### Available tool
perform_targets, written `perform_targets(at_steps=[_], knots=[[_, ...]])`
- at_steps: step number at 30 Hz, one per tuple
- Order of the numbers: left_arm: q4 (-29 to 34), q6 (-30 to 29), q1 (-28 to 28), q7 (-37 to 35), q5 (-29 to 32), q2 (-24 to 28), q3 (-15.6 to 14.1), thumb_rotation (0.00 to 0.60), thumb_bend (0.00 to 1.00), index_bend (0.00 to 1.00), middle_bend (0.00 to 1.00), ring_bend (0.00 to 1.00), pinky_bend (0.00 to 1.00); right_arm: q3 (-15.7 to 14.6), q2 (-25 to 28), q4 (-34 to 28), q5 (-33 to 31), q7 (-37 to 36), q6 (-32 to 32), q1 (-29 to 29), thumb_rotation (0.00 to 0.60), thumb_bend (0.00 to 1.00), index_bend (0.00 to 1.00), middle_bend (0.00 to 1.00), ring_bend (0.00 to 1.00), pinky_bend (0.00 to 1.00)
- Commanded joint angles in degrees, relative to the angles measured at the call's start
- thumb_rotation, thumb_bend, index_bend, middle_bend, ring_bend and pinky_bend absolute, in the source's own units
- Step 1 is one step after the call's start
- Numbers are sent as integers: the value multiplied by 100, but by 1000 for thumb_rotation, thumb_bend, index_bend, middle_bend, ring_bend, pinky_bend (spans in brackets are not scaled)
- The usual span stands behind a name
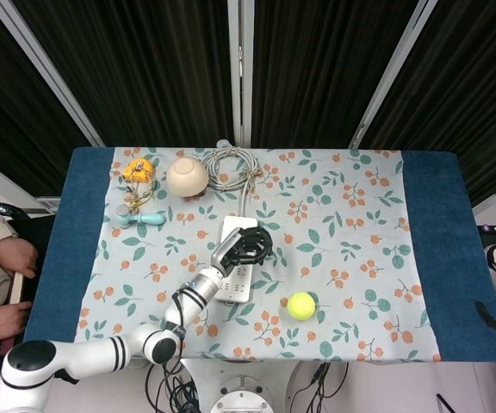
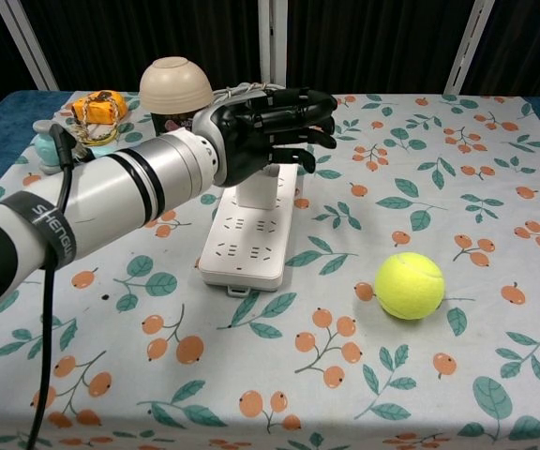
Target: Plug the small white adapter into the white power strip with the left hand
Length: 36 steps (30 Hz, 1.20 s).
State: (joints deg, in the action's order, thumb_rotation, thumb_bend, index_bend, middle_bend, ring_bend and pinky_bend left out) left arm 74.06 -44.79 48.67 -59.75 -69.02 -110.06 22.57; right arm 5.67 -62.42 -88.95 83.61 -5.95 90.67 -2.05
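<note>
White rectangular plastic power strip: one, flat on the floral tablecloth. One small white cube adapter stands upright on its far half. One black left hand hovers directly over it, fingers curled, nothing gripped. One yellow-green tennis ball lies to the right.

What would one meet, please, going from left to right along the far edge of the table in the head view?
Orange toy → upturned beige bowl → coiled grey cable. The small teal item sits nearer, below the toy, so it is left out of the row.
</note>
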Motion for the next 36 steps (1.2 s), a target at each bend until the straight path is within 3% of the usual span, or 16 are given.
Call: perform_targets(at_steps=[1,36], knots=[[-40,32,-10,-5,1,-21,1,600,432,567,603,482,647,1,-3,-2,1,5,1,1,600,155,1,177,0,70],[-196,269,-263,-352,-137,25,8,600,432,567,598,480,646,5,22,-104,3,121,26,-9,600,155,1,177,0,70]])
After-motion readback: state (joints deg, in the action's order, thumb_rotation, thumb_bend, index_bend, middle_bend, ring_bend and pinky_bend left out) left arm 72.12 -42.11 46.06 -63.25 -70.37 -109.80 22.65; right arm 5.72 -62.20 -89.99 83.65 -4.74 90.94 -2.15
